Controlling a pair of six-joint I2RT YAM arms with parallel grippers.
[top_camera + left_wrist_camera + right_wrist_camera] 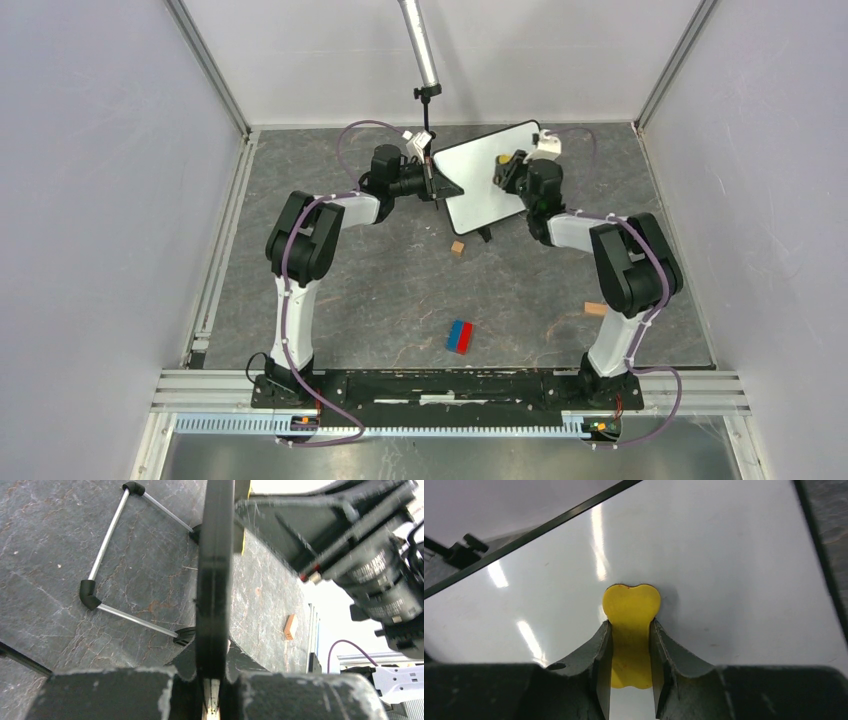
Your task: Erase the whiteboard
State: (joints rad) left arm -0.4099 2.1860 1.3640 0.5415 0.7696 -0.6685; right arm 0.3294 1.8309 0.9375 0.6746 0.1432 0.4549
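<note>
At glossy whiteboard (724, 555), right jaws pinch yellow lobed pad (631, 630); left jaws clamp frame (215, 580).

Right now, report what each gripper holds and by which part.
Left gripper clamps the whiteboard by its framed edge. Right gripper pinches a yellow pad at its narrow waist, against the board face.

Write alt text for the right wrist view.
The right gripper clamps a flat yellow piece, its rounded tip at the whiteboard face. The board fills the view, glossy with light streaks and no writing visible; its black frame runs across the upper left.
</note>
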